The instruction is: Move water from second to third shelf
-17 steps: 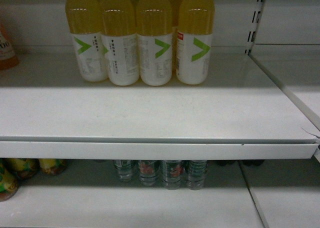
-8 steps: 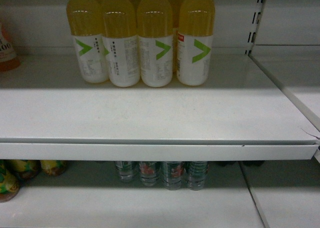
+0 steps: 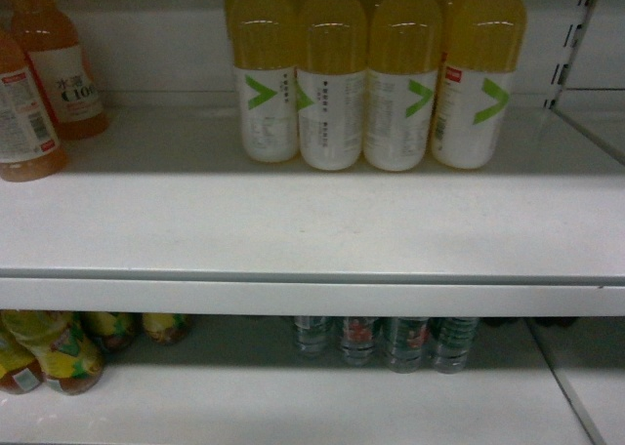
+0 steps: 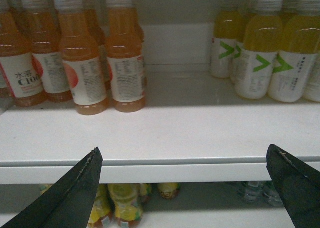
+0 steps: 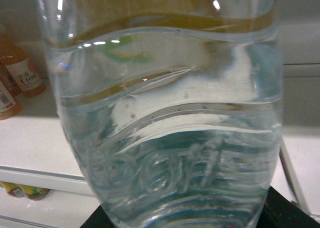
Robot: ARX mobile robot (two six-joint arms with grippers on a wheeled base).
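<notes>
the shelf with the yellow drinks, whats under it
In the head view, under the white shelf, a row of clear water bottles stands right of centre, with yellow-labelled bottles at far left. The shelf's front edge covers their tops, and anything behind them is lost in shadow.

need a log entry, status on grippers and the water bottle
Left gripper open, empty, facing the shelf edge. Right gripper: closed on water bottle, which fills its wrist view. Yellow drink bottles occupy upper shelf's rear.

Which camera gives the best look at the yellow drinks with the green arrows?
The head view: the yellow bottles stand near the middle, labels facing the camera. The left wrist view shows them off to the right. In the right wrist view a water bottle blocks them.
</notes>
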